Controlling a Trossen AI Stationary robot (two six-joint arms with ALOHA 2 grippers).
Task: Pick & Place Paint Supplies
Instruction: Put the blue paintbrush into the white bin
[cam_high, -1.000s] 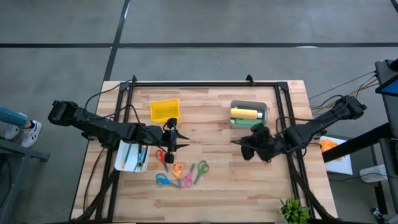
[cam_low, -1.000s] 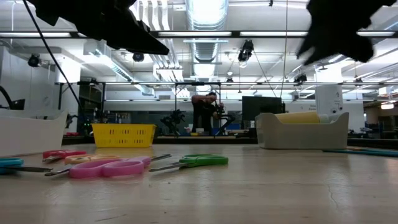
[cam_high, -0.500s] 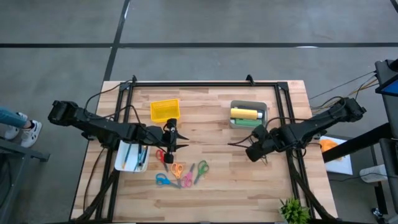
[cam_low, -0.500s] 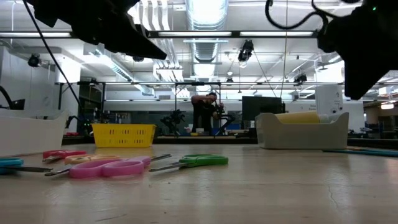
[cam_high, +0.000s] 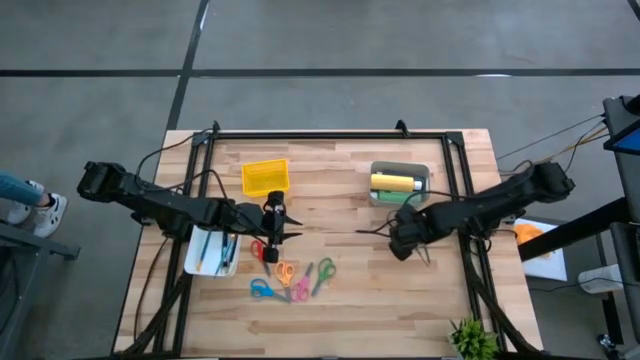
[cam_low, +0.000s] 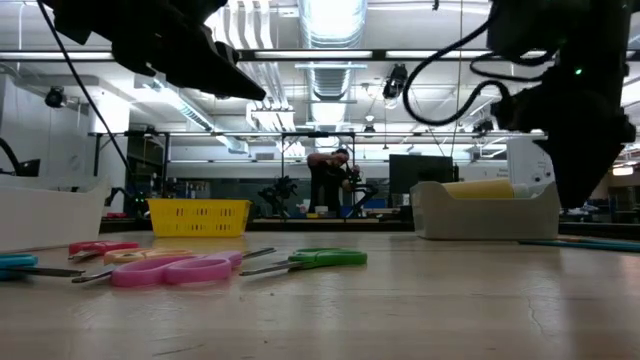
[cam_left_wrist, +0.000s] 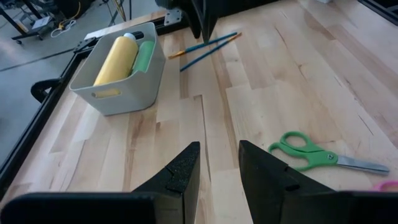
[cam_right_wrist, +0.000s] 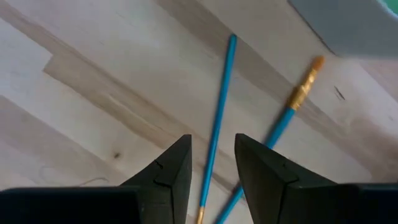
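Observation:
Two teal brushes (cam_right_wrist: 217, 121) (cam_right_wrist: 291, 111) lie flat on the wood beside the grey bin (cam_high: 400, 186); the left wrist view shows them too (cam_left_wrist: 205, 45). A yellow bottle (cam_left_wrist: 117, 59) and a green bottle (cam_left_wrist: 144, 55) lie inside that bin. My right gripper (cam_right_wrist: 212, 158) hangs open just above one teal brush, a finger on each side, touching nothing; in the high view it is near the bin (cam_high: 397, 243). My left gripper (cam_high: 276, 224) waits open in the air left of centre, its fingers (cam_left_wrist: 219, 165) pointing toward the bin.
A yellow basket (cam_high: 265, 178) stands toward the far left. A white tray (cam_high: 212, 251) sits under the left arm. Several coloured scissors (cam_high: 290, 276) lie near the front, a green pair (cam_left_wrist: 311, 152) among them. Bare wood stretches between the scissors and the bin. A person (cam_low: 328, 180) stands far behind.
My right gripper has come down from high over the table toward the teal brushes, shifting slightly toward the table's right and tipping its fingers downward. The brushes and bottles have stayed put.

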